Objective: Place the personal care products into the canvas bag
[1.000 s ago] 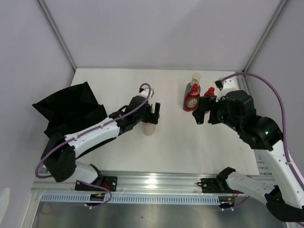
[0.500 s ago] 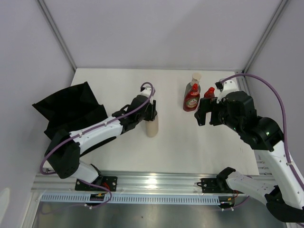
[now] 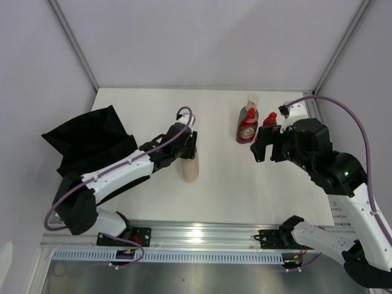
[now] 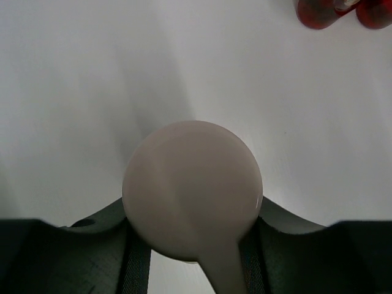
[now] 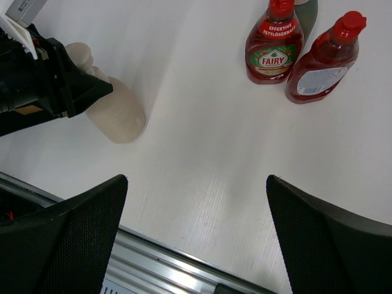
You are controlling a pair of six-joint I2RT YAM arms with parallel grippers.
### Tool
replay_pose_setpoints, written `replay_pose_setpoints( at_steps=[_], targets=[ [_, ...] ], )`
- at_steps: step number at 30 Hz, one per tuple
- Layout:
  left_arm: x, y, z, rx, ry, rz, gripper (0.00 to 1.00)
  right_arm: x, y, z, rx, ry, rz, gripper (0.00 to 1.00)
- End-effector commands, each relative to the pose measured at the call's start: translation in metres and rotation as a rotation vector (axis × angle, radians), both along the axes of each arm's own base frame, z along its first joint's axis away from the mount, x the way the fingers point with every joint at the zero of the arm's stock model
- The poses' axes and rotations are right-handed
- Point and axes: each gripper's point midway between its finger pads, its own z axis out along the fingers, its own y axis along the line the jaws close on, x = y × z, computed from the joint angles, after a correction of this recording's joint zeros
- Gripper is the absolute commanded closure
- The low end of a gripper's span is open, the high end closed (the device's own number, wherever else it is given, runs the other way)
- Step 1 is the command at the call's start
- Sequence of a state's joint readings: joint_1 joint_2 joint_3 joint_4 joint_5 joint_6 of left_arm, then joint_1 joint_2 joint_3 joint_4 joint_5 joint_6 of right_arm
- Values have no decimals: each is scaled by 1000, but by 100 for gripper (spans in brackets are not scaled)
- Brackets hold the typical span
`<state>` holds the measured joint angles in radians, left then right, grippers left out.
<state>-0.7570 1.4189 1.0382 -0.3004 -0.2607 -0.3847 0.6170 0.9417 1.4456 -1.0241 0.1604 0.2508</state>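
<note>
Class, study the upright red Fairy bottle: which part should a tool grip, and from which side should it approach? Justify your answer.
Grip the Fairy bottle at its narrow neck under the cap, coming from above. It stands upright, and the second red bottle crowds its body on one side, so a finger would likely not fit lower down.

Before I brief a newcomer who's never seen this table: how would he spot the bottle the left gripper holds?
On the white table, look right of the black canvas bag, near the middle. The beige bottle clamped in the left gripper is plain, unlike the labelled red bottles far right.
</note>
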Motion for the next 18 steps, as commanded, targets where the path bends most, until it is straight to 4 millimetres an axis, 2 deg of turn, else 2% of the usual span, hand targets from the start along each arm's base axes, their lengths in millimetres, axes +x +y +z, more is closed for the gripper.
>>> replay_pose_setpoints(
  at_steps=[1,2,3,4,7,9,10,11,12,13,14,15,17,18],
  targets=[
    [9,1,86,-144,-167,54,99,2,4,8,36,-30,9,1],
    [9,4,91,-140,-177,60,100,3,5,7,39,-30,12,0],
    [9,5,114,-163,-216,60,100,3,8,8,51,-30,14,0],
    [7,8,120,-155,-221,60,100,4,9,6,52,-28,16,1],
    [5,16,160,-176,-293,66,100,6,16,7,85,-28,27,1],
    [4,22,175,-176,-330,71,100,8,20,7,103,-28,35,1],
    [0,27,197,-200,-368,77,100,8,22,7,112,-26,37,1],
    [-1,31,204,-202,-382,80,100,9,24,6,117,-25,40,1],
    [-2,36,211,-193,-401,86,100,10,26,7,123,-26,43,1],
    [-5,42,234,-216,-439,94,100,11,27,7,126,-26,45,1],
    [-8,48,240,-208,-450,106,100,12,29,7,132,-30,48,1],
    [-11,59,262,-213,-498,126,100,13,30,7,135,-29,50,0],
    [-13,74,277,-166,-551,151,100,14,33,10,146,-37,57,1],
    [-15,85,294,-165,-592,176,100,15,34,11,149,-37,59,0]
  ],
)
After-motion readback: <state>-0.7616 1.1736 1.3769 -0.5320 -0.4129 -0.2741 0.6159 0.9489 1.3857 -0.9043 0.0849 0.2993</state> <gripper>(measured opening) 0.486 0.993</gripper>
